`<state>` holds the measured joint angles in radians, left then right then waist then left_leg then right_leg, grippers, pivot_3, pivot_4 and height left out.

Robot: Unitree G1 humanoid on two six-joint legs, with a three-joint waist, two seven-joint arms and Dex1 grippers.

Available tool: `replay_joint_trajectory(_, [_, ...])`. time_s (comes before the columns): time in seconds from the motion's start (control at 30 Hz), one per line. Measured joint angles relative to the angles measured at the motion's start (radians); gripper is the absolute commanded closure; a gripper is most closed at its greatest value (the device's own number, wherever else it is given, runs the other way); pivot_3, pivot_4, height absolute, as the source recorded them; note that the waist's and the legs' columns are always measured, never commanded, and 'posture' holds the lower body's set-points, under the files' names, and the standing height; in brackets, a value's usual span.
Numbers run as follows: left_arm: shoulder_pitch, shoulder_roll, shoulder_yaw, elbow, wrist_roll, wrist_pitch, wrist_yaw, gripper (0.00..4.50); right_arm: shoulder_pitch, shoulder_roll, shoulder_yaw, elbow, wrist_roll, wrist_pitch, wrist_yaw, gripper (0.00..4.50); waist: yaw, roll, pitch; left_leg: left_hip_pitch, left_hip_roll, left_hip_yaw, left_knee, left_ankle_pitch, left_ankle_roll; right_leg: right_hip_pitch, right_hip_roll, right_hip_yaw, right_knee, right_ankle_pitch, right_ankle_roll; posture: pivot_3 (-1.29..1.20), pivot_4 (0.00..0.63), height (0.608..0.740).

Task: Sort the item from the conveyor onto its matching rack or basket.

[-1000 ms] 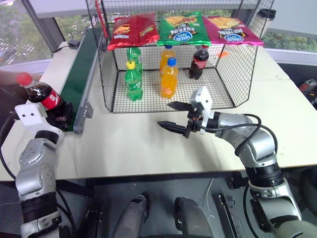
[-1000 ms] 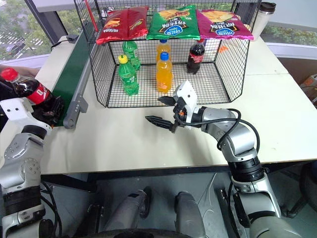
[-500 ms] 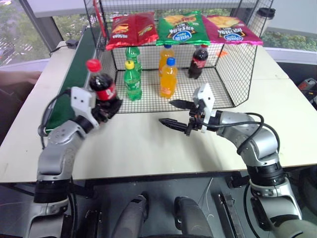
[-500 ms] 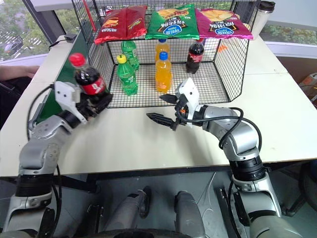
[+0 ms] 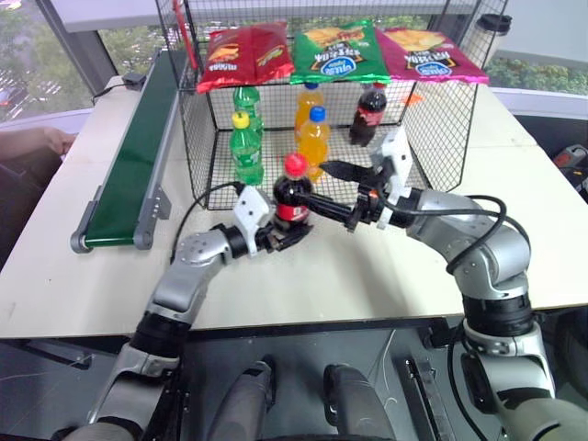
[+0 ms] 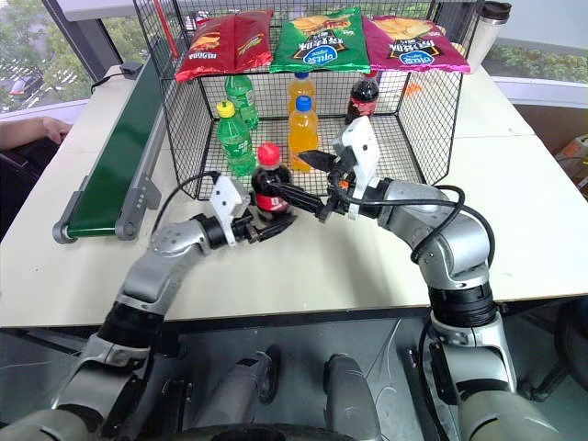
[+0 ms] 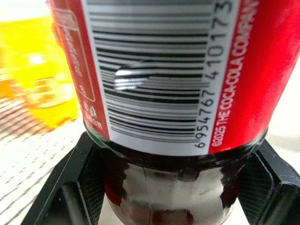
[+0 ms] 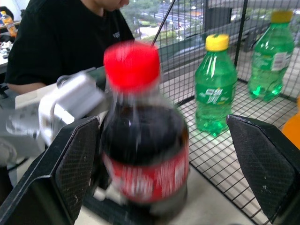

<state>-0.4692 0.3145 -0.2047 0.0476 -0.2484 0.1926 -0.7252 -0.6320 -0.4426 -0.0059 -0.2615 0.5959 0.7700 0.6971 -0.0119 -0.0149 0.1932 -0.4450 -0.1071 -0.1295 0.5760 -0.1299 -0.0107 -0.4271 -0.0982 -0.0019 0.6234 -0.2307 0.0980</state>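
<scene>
Between right gripper [image 5: 329, 190] fingers now: cola bottle [image 5: 293, 197]

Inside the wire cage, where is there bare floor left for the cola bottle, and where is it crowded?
The cage floor is bare on its right half, in front of and right of the cola bottle already inside. The left and middle are crowded by green bottles and orange bottles. The held cola bottle sits between both grippers at the opening.
</scene>
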Motion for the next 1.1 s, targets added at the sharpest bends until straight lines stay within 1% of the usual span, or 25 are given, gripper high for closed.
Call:
replay_joint_trajectory(0.37, [-0.015, -0.071, -0.034, 0.031, 0.043, -0.052, -0.036, 1.49, -0.014, 0.0, -0.006, -0.013, 0.028, 0.028, -0.032, 0.0, 0.001, 0.0, 0.0, 0.0, 0.0, 0.0, 0.0, 0.001, 0.002, 0.0, 0.001, 0.0, 0.0, 0.0, 0.0, 0.0, 0.15, 0.738])
replay_joint_trajectory(0.4, [-0.018, -0.075, -0.036, 0.031, 0.044, -0.052, -0.036, 1.49, -0.014, 0.0, -0.005, -0.013, 0.028, 0.028, -0.032, 0.54, 0.001, 0.0, 0.0, 0.0, 0.0, 0.0, 0.0, 0.001, 0.002, 0.0, 0.001, 0.0, 0.0, 0.0, 0.0, 0.0, 0.15, 0.738])
replay_joint_trajectory(0.43, [-0.018, -0.08, -0.036, 0.031, 0.045, -0.052, -0.036, 1.49, -0.014, 0.0, -0.005, -0.012, 0.028, 0.028, -0.031, 0.83, 0.001, 0.0, 0.0, 0.0, 0.0, 0.0, 0.0, 0.001, 0.002, 0.0, 0.001, 0.0, 0.0, 0.0, 0.0, 0.0, 0.15, 0.738])
replay_joint_trajectory(0.53, [-0.023, -0.087, -0.037, 0.045, 0.053, -0.051, -0.032, 1.49, -0.015, 0.0, -0.002, -0.012, 0.035, 0.02, -0.022, 2.35, 0.001, 0.0, 0.0, 0.0, 0.0, 0.0, 0.0, 0.001, 0.002, 0.0, 0.001, 0.0, 0.001, 0.001, 0.001, 0.0, 0.15, 0.738])
replay_joint_trajectory(0.6, [-0.023, -0.088, -0.037, 0.055, 0.054, -0.047, -0.033, 1.49, -0.017, -0.007, -0.002, -0.01, 0.025, 0.006, -0.022, 3.22, 0.001, 0.0, 0.0, 0.0, 0.0, 0.0, 0.001, 0.001, 0.002, 0.0, 0.001, 0.0, 0.001, 0.002, 0.003, 0.0, 0.15, 0.738])
replay_joint_trajectory(0.63, [-0.024, -0.09, -0.037, 0.056, 0.055, -0.046, -0.033, 1.49, -0.017, -0.006, -0.001, -0.009, 0.024, 0.004, -0.022, 3.31, 0.001, 0.0, 0.0, 0.0, 0.0, 0.0, 0.001, 0.001, 0.002, 0.0, 0.001, 0.0, 0.001, 0.002, 0.003, 0.0, 0.15, 0.738])
replay_joint_trajectory(0.87, [-0.027, -0.096, -0.036, 0.055, 0.055, -0.027, -0.029, 1.49, -0.016, -0.007, 0.002, -0.009, 0.017, 0.002, -0.02, 3.31, 0.001, 0.0, 0.0, 0.0, 0.0, 0.0, 0.001, 0.001, 0.002, 0.0, 0.001, 0.0, 0.001, 0.002, 0.003, 0.0, 0.15, 0.738])
replay_joint_trajectory(0.93, [-0.028, -0.096, -0.035, 0.056, 0.055, -0.027, -0.027, 0.47, -0.016, -0.007, 0.001, -0.009, 0.017, 0.001, -0.02, 3.31, 0.001, 0.0, 0.0, 0.0, 0.0, 0.0, 0.001, 0.001, 0.002, 0.0, 0.001, 0.0, 0.001, 0.002, 0.003, 0.0, 0.15, 0.738])
replay_joint_trajectory(0.97, [-0.03, -0.097, -0.033, 0.056, 0.054, -0.028, -0.024, 0.08, -0.015, -0.008, 0.001, -0.009, 0.017, 0.003, -0.022, 3.31, 0.001, 0.0, 0.0, 0.0, 0.0, 0.0, 0.001, 0.001, 0.002, 0.0, 0.001, 0.0, 0.001, 0.002, 0.003, 0.0, 0.15, 0.738])
replay_joint_trajectory(1.1, [-0.058, -0.1, -0.014, 0.046, 0.03, -0.023, -0.049, 0.08, -0.002, -0.008, 0.009, -0.005, 0.015, 0.013, -0.025, 3.31, 0.001, 0.0, 0.0, 0.0, -0.001, 0.0, 0.001, 0.001, 0.002, 0.0, 0.001, 0.0, 0.001, 0.002, 0.003, 0.0, 0.15, 0.738])
